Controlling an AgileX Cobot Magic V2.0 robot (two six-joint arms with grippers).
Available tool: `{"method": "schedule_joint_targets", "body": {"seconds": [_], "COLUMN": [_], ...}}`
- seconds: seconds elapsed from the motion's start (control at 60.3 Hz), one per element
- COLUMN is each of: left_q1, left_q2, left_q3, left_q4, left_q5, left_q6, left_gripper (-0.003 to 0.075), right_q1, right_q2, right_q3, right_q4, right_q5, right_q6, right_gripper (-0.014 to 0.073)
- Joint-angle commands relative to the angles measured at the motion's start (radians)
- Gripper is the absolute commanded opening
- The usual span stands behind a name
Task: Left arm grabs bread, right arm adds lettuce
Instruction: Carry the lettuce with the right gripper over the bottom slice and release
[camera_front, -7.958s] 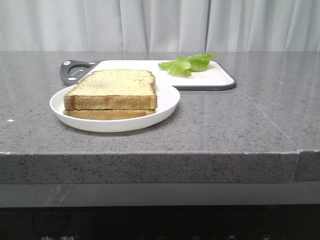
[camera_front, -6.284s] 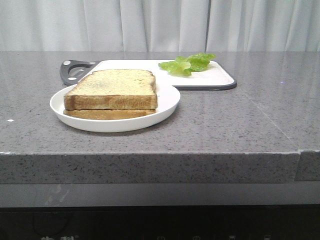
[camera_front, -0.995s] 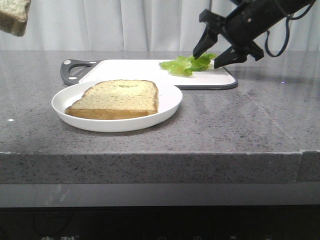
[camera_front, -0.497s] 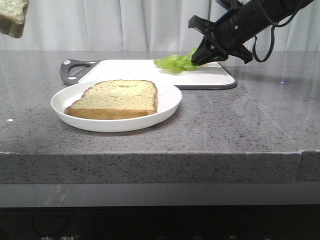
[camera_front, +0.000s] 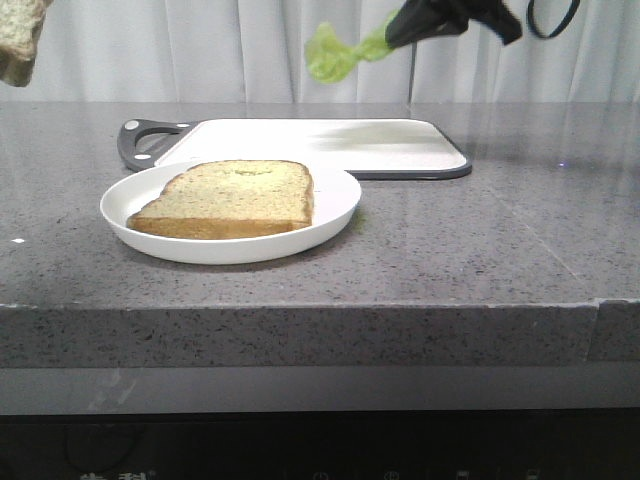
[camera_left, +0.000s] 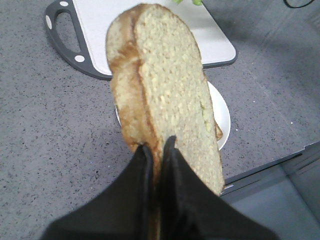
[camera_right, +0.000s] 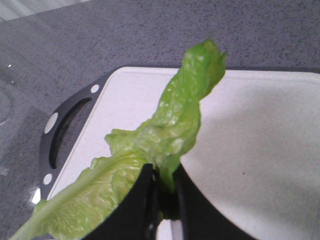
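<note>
My left gripper (camera_left: 157, 147) is shut on the bread (camera_left: 160, 95) and holds it edge-up high above the table; only a corner of this slice (camera_front: 20, 40) shows at the front view's top left. My right gripper (camera_right: 164, 172) is shut on the lettuce (camera_right: 165, 135), a ruffled light green leaf. In the front view the right gripper (camera_front: 400, 32) holds the lettuce (camera_front: 332, 52) in the air above the white cutting board (camera_front: 330, 140). The other toast slice (camera_front: 228, 196) lies flat on the white plate (camera_front: 335, 215).
The cutting board has a dark grey rim and a handle (camera_front: 145, 140) at its left end, just behind the plate. The grey stone counter's front edge (camera_front: 300, 310) runs across the front view. White curtains hang behind.
My right gripper has lifted the lettuce off the cutting board, up and slightly left. The left gripper still holds the bread high at the top left.
</note>
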Motion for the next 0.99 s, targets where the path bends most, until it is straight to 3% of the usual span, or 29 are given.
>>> {"method": "schedule_joint_targets", "body": {"seconds": [0.0,0.249,0.381,0.514,0.978], "left_q1": [0.001,0.001,0.001,0.001,0.001], "left_q2": [-0.004,-0.004,-0.004,-0.004,-0.004], "left_q3": [-0.026,-0.026,-0.026,-0.026,-0.024], "left_q4": [-0.02,-0.016,-0.014,-0.014,-0.012], "left_q5": [-0.064,-0.065,-0.065,-0.065,-0.069], "left_q6": [-0.003,-0.003,-0.003,-0.003,-0.003], "left_gripper": [-0.002,-0.002,-0.002,-0.002,-0.002], "right_q1": [0.013,0.082,0.122,0.167,0.221], "right_q2": [-0.151,-0.351,-0.364,-0.364,-0.229], "right_q3": [0.063,0.332,0.41,0.49,0.563], "right_q4": [0.072,0.334,0.465,0.548,0.655], "right_q5": [-0.008,0.118,0.209,0.204,0.159], "right_q6": [-0.089,-0.451,-0.578,-0.68,-0.795], "right_gripper": [-0.0116,-0.0116,-0.0116,-0.0116,-0.0116]}}
